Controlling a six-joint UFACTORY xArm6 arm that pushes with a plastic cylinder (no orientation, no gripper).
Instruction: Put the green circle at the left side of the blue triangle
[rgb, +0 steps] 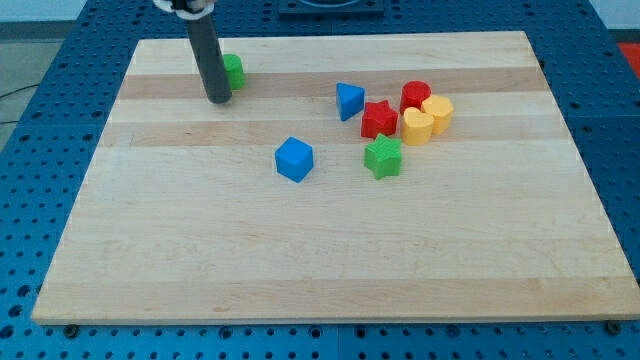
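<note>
**One raised view, angled down the surface**

Single camera only; nothing shared with a second view. Set above and in front of the surface (330, 270), looking down at a slant toward the far edge at the view's top. Near edge wide along the view's bottom, far edge narrower. Middling distance: nearly the whole surface in frame, blue perforated base (30, 200) showing along every side. Rod cut off by the view's top at upper left, my tip (217, 101) inside the frame.

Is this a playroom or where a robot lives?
Probably a robot lab bench. A wooden board lies on a blue metal table full of holes, and my tip is beside the green circle, among small plastic blocks like the blue triangle.
</note>
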